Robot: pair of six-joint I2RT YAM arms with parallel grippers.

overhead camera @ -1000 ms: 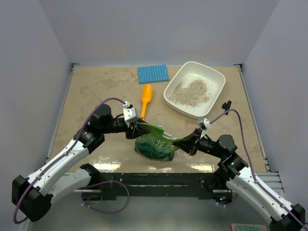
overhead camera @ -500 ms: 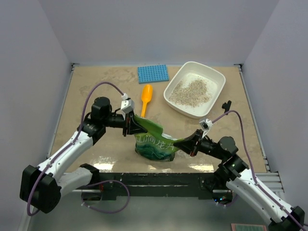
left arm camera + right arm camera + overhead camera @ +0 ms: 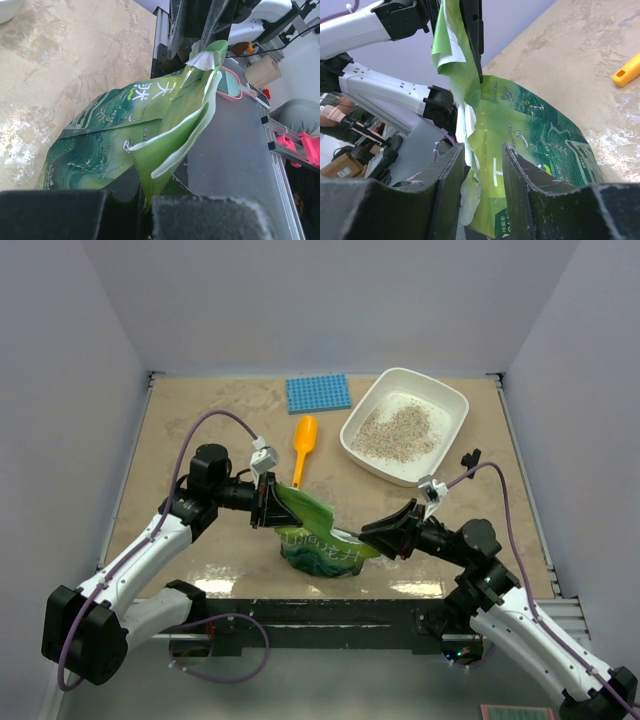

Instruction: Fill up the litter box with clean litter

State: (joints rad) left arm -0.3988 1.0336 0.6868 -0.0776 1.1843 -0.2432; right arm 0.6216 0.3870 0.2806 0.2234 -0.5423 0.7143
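Overhead, the litter box (image 3: pixel 455 400) sits at the upper right of the table (image 3: pixel 190 420), with a heap of clean litter (image 3: pixel 400 430) spread over its floor, well apart from both grippers. At lower centre the left gripper (image 3: pixel 268 503) is clamped on the upper left corner of a green bag (image 3: pixel 315 540). The right gripper (image 3: pixel 372 532) stands at the bag's right edge with its fingers apart. An orange scoop (image 3: pixel 303 447) lies above the bag, left of the box, and a blue studded mat (image 3: pixel 318 393) lies above the scoop. Against the frame half a second earlier, the right fingers have spread and the bag's right side has slumped lower. The left grip and the box are unchanged.

From the left wrist, the bag fills mid-frame, its pale torn lip pinched between the two dark fingers (image 3: pixel 210 220) at the bottom edge. The right gripper's dark fingers loom at the top, beside the bag's far corner.

From the right wrist, the fingers (image 3: pixel 452 185) stand parted at the bottom, the bag's light-green edge lying in the gap. Whether it touches either pad cannot be told. The left gripper holds the bag's top at upper centre, and the scoop's handle end shows at the right edge. Only the overhead view takes in the box and its litter.
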